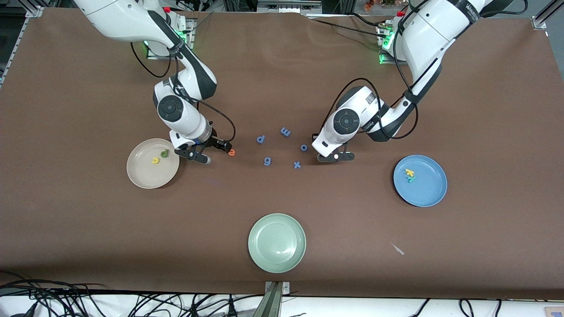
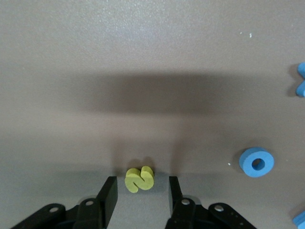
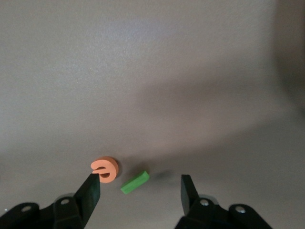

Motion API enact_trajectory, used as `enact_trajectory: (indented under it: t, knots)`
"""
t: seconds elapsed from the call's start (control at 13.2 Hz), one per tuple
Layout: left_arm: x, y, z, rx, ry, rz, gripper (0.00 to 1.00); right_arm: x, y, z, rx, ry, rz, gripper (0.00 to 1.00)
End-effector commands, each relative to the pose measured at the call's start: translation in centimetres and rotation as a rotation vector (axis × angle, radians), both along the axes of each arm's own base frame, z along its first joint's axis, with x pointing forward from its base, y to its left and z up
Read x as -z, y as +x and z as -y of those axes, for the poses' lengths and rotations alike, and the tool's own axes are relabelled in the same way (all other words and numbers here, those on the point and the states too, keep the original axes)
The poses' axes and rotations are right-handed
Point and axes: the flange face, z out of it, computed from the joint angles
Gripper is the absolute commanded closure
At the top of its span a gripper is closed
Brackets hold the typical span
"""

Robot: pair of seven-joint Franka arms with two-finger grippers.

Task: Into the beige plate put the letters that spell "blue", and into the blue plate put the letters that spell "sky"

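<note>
Left tool (image 2: 140,191): sitting low on the desk (image 1: 282,66), jaws part open, straddling the yellow s (image 2: 139,179) without gripping it.
Right tool (image 3: 140,191): hovering beside the beige plate (image 1: 141,176), jaws wide, holding nothing.
Key relation: the light green l (image 3: 135,182) is lying between the right jaws, long axis slanted across the gap; the orange e (image 3: 106,169) is on the table below one fingertip.

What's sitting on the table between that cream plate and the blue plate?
Between the beige plate and the blue plate, the front view shows both grippers, an orange e and five periwinkle letters.
</note>
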Motion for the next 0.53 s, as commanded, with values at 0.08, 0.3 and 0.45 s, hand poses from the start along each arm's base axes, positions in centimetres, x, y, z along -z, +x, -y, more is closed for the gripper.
enact_trajectory:
  t: [0.08,0.3,0.45]
  knots:
    - [0.3,-0.5,0.0,-0.045,-0.005,0.022,0.48,1.5,-1.8,0.0,-0.025,-0.003,0.029,0.24]
    - [0.6,-0.8,-0.1,-0.038,0.001,0.019,0.64,2.2,-2.2,0.2,-0.027,-0.002,0.031,0.24]
    - [0.6,-0.8,-0.3,-0.018,0.015,0.034,0.93,2.6,-2.3,0.2,-0.026,0.005,0.038,0.27]
